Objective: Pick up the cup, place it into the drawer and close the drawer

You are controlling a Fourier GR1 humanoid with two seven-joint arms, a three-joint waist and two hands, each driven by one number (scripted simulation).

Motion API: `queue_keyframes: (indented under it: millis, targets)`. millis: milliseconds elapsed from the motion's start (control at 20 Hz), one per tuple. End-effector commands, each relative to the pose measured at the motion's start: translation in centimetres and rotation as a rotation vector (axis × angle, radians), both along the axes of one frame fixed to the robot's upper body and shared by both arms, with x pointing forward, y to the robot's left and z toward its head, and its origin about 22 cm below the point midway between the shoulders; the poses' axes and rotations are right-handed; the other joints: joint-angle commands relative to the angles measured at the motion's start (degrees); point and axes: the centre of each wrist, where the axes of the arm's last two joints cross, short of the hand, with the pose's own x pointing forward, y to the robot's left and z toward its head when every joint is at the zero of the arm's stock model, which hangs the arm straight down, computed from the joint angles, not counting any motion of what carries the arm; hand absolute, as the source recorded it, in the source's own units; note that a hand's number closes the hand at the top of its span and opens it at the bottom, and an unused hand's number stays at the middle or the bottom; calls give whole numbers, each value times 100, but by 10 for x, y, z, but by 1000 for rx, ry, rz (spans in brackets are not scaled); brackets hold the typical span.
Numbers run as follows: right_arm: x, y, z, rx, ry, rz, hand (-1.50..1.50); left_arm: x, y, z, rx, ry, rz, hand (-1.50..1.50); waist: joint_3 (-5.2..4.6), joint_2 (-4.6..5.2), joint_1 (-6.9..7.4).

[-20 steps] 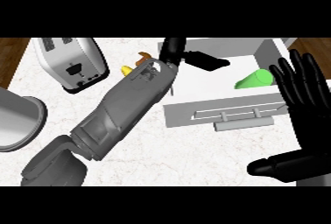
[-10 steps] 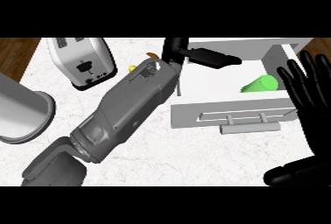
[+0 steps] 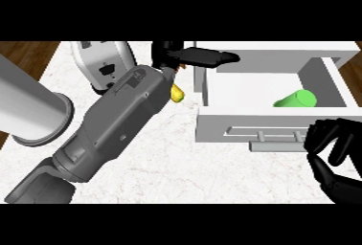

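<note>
The green cup (image 3: 295,99) lies on its side inside the open white drawer (image 3: 240,86), toward its right wall. My left hand (image 3: 192,55) hangs above the drawer's back left corner, fingers stretched out and holding nothing; its grey forearm (image 3: 117,127) runs diagonally across the counter. My right hand (image 3: 336,152) shows at the lower right, just in front of the drawer's front panel (image 3: 240,131) and right of its handle (image 3: 279,143). Its fingers are bent loosely and nothing is in them.
A white toaster (image 3: 105,61) stands at the back left. A big grey cylindrical pot (image 3: 29,112) lies at the left edge. A small yellow object (image 3: 176,94) peeks out beside my left forearm. The marble counter (image 3: 205,172) ends at the left, over wooden floor.
My right hand has dropped from beside the cup to in front of the drawer's front panel, and its fingers have bent. The left hand has moved a little left, its fingers still above the drawer's back corner.
</note>
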Motion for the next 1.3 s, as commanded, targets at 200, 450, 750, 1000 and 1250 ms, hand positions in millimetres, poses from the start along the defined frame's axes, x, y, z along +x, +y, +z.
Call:
queue_keyframes:
  millis: [200, 450, 750, 1000, 1250]
  targets:
    - [-4, -4, -4, -229, 26, -28, 150, -21, 72, -13, -62, 36, 81, -150, 0, -29, 166]
    - [13, 7, -10, -280, 61, -59, 150, -53, 130, -39, -68, 101, 84, -150, 0, 0, 197]
    - [28, 11, -36, -450, 35, -56, 150, -89, 179, -54, -85, 86, 107, -150, 2, 36, 172]
    - [20, 26, -52, -746, -56, -8, 150, -104, 194, -62, -97, 103, 110, -150, 4, 33, 142]
    - [45, 45, -73, -841, -74, -55, 150, -135, 243, -79, -77, 87, 122, -150, 0, 36, 116]
